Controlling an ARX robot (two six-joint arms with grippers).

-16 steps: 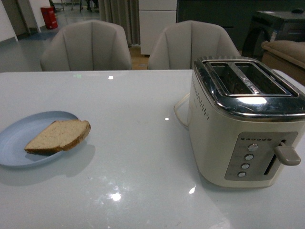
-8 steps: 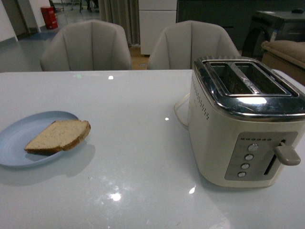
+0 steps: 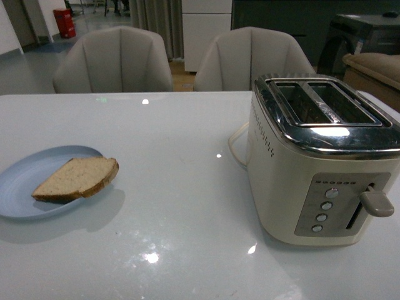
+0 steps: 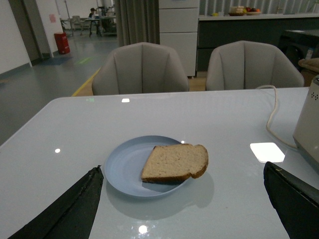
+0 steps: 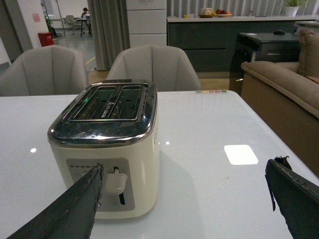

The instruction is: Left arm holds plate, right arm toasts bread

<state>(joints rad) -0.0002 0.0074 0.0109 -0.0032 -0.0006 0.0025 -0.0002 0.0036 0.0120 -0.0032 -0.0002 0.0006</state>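
Note:
A pale-blue plate (image 3: 25, 181) lies on the white table at the left, with a half-slice of bread (image 3: 78, 177) resting on it, its rounded end over the rim. The left wrist view shows the same plate (image 4: 124, 164) and bread (image 4: 175, 162) just ahead of my left gripper (image 4: 183, 199), which stands open and wide, well short of the plate. My right gripper (image 5: 184, 199) is open too, with its left finger in front of the cream toaster (image 5: 107, 149) and nothing between the fingers. Neither arm appears in the front view.
The cream and chrome toaster (image 3: 319, 162) stands at the right, slots empty, lever (image 3: 375, 203) up, its cord (image 3: 236, 147) trailing behind. Two grey chairs (image 3: 115, 59) sit at the table's far edge. A brown sofa (image 5: 284, 89) is to the right of the table.

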